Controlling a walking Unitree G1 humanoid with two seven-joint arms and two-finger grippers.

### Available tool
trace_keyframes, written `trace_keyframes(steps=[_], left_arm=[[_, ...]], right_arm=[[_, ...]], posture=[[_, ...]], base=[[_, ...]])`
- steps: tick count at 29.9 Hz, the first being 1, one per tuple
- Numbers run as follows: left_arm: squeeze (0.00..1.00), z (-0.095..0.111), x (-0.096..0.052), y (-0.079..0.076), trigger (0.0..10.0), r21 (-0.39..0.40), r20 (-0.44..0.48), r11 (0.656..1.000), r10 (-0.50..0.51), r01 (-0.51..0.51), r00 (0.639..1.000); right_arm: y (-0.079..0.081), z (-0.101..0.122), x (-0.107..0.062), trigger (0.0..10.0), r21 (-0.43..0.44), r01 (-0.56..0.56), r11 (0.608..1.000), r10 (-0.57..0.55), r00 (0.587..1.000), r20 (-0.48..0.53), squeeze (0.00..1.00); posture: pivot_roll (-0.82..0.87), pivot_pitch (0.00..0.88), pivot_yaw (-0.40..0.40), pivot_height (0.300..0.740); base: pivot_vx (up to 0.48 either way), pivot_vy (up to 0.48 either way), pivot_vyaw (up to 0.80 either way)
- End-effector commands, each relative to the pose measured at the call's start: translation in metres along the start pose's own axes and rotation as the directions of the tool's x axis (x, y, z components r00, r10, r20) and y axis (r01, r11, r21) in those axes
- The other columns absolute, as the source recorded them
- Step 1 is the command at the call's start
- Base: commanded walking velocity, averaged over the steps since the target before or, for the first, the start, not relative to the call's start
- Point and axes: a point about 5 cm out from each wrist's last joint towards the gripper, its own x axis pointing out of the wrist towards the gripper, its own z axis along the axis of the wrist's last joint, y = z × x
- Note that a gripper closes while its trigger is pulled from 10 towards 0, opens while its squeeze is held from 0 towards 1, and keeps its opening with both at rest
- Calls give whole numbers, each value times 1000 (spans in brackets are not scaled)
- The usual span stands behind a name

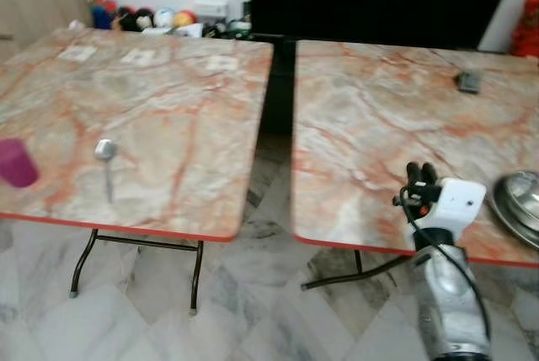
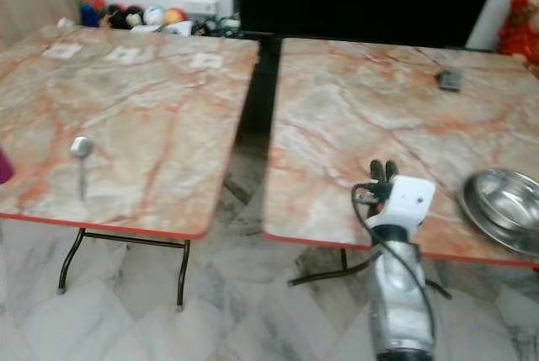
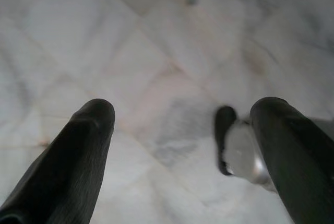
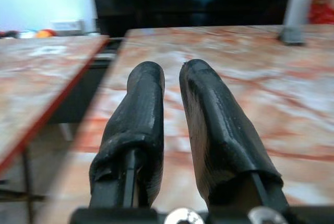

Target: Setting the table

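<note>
Right gripper (image 1: 422,172) raised over the near edge of the right table (image 1: 370,125), fingers nearly closed, a thin gap, holding nothing. Steel bowl (image 2: 505,205) just right of it on the same table. Left gripper (image 3: 182,130) hangs above marble floor (image 3: 156,67), fingers wide apart, empty. Left table (image 1: 168,117): spoon (image 1: 106,159) near front edge, purple cup (image 1: 17,163) left of spoon. Small dark object (image 1: 468,82) at the right table's far side.

Soft, even daylight; both eye views slightly blurred. Glare on the bowl (image 2: 504,206). Floor (image 3: 156,78) out of focus in the left wrist view.
</note>
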Motion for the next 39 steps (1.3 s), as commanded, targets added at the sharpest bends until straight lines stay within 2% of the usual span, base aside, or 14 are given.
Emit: trace_keyframes(steps=[1,26,39], left_arm=[[0,-9,-3,-5,10000,-6,-39,1000,-13,12,999],[0,-6,0,1,10000,-14,-55,1000,2,-3,998],[0,-11,-3,0,10000,-19,-54,1000,-1,-1,999]], right_arm=[[-10,1,0,10000,-13,28,1000,-28,1000,-1,0],[-3,-2,3,10000,-12,10,1000,-10,1000,-14,0],[-2,-2,6,10000,-12,11,1000,-11,1000,-17,0]], posture=[[-7,63,-12,740],[7,70,-21,740],[14,84,-25,740]], base=[[0,480,0],[0,475,0],[0,0,0]])
